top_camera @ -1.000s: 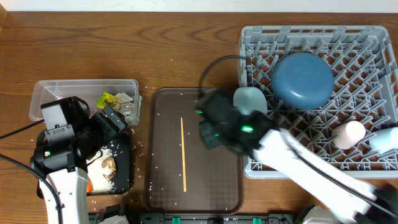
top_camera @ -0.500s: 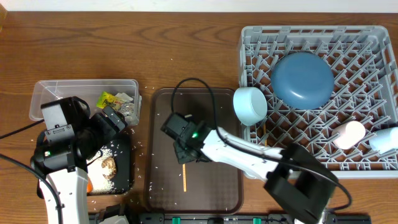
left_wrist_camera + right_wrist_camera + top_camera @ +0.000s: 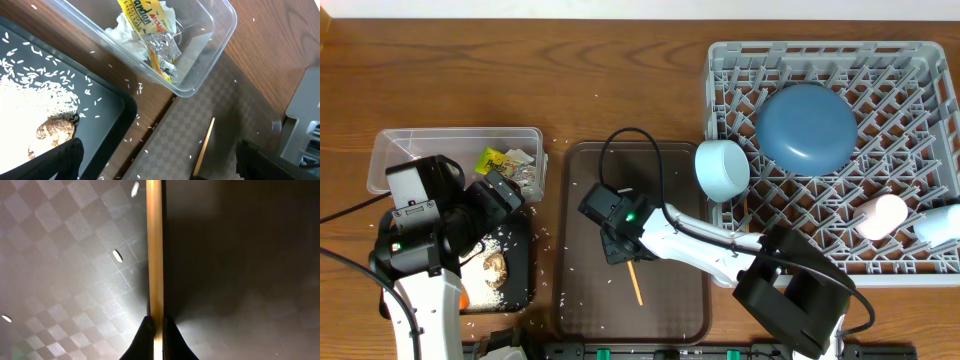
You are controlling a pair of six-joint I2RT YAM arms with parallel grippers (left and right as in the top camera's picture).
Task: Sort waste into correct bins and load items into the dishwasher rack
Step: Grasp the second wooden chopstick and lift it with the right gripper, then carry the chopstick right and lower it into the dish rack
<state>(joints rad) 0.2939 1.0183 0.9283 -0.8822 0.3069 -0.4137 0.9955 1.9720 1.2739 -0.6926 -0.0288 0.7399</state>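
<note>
On the rice-flecked wooden table [image 3: 620, 90], a brown serving tray [image 3: 582, 205] lies beside the grey rack [image 3: 920, 70], where the right gripper [image 3: 156, 331], its arm reaching low across, pinches a slanting chopstick [image 3: 634, 283] over that tray, and the left gripper [image 3: 500, 197] hangs spread above the black tray [image 3: 523, 275].

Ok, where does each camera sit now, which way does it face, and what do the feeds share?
Overhead: fixed above the table, looking down on the rack, brown serving tray, clear tub and black tray; left arm and right arm show.
Left wrist: on the left arm, angled down at the tub's corner and the black tray; left gripper fingers sit apart at the bottom edge.
Right wrist: low over the serving tray, looking along the chopstick; right gripper pinches it at the bottom.
Shared: the chopstick shows in all three.
</note>
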